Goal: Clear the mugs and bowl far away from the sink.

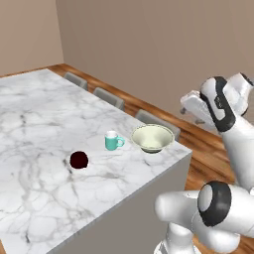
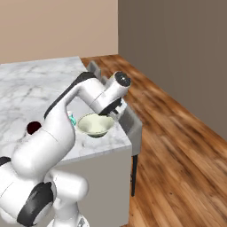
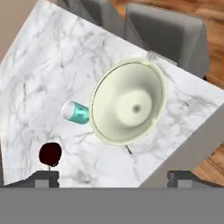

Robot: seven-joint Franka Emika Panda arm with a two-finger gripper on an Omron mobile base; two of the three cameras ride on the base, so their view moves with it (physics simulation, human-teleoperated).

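A: Count for me, what stood on the marble table (image 1: 44, 129)?

B: Three pieces. One bowl (image 1: 152, 138), pale cream-green, sat upright near the table's corner. Two mugs: the teal mug (image 1: 113, 141) stood just beside the bowl, handle toward it, and the dark maroon mug (image 1: 79, 159) sat a little further along, apart from both.

A: And the claw?

B: The claw (image 3: 113, 178) hung above the bowl with nothing between its fingertips (image 3: 46, 177). They stood wide apart at the two bottom corners of the hand view, and the bowl lay free below them.

A: Anything around the table?

B: Three grey chairs (image 1: 108, 96) lined the far edge in the left base view, tucked against the table over a wooden floor (image 2: 177, 146). From the right base view, the arm's forearm crossed in front of the teal mug, hiding most of it, while the bowl showed plainly at the table's corner.
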